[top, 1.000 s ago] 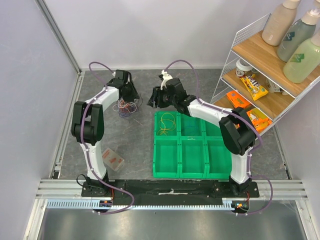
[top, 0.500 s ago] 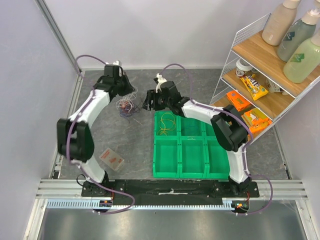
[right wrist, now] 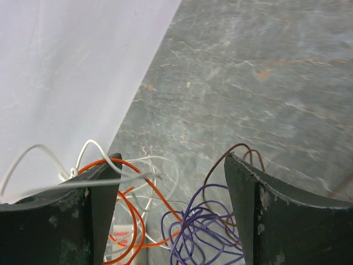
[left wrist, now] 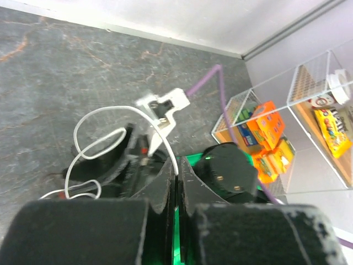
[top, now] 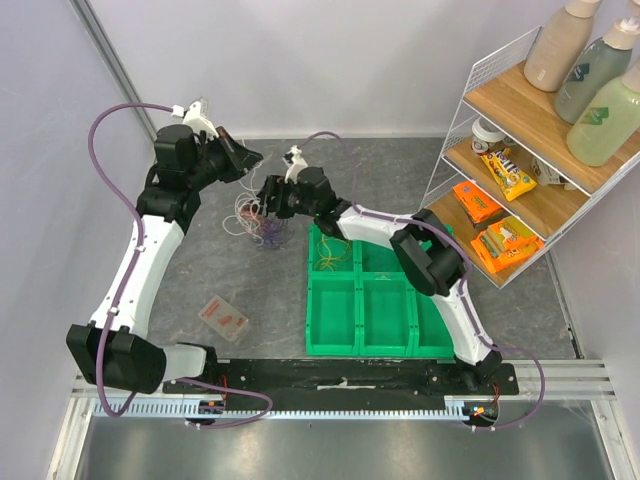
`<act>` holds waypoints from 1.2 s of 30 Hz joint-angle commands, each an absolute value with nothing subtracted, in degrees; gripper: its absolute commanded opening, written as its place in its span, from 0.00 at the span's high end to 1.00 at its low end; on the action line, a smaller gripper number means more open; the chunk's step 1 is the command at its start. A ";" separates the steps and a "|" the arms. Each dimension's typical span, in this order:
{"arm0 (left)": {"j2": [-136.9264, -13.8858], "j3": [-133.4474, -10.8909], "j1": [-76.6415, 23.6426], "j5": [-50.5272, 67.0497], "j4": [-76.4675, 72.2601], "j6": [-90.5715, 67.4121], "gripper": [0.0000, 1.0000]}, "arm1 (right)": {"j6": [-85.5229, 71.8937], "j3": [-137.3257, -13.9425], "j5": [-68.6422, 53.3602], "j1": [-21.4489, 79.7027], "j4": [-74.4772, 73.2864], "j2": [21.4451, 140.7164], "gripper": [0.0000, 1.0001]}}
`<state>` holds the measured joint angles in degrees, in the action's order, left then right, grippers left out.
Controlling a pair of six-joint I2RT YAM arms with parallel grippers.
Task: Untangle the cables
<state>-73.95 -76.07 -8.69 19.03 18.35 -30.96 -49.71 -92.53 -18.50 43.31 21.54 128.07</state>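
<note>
The cables (top: 258, 220) lie in a small tangle on the grey table left of the green tray. In the right wrist view I see purple (right wrist: 209, 232), orange (right wrist: 129, 218), white (right wrist: 94, 149) and brown (right wrist: 234, 152) wires. My left gripper (top: 250, 156) is raised above the bundle and shut on a white cable (left wrist: 124, 113) that loops down from its fingertips (left wrist: 177, 175). My right gripper (top: 266, 196) is open, its fingers (right wrist: 105, 193) straddling the bundle just above it.
A green compartment tray (top: 372, 295) sits right of the bundle, with yellow wire (top: 332, 250) in its far-left cell. A small clear box (top: 224, 317) lies at the near left. A wire shelf (top: 520, 150) with snack packs and bottles stands at the right.
My left arm has risen and swung left, lifting a white cable out of the bundle. My right gripper has moved left from the tray's corner to over the bundle.
</note>
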 commanded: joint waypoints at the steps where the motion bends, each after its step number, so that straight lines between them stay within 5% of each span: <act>1: -73.21 -81.02 -8.44 27.23 17.31 -34.80 0.99 | -51.33 -101.05 -16.02 46.40 21.75 133.23 0.22; 3: -72.51 -85.14 -8.35 29.43 17.40 -36.29 0.98 | -52.11 -104.92 -11.88 47.02 15.06 136.91 0.49; 5: -72.16 -91.64 -8.35 31.45 18.89 -36.91 0.98 | -52.38 -110.19 -10.38 46.93 11.62 140.78 0.63; 14: -69.87 -121.10 -8.44 21.55 29.09 -31.73 0.98 | -48.08 -119.97 -2.20 44.48 1.85 146.07 0.75; 22: -69.52 -131.04 -8.44 18.63 27.69 -32.43 0.98 | -39.74 -127.43 -0.35 42.89 -7.37 148.09 0.57; 26: -69.08 -130.78 -8.35 17.58 29.26 -31.64 0.98 | -37.54 -128.32 1.23 42.89 -12.64 144.24 0.40; 36: -66.01 -115.25 -8.35 23.81 32.08 -31.11 0.98 | -21.64 -129.20 -4.66 42.45 -29.52 130.00 0.02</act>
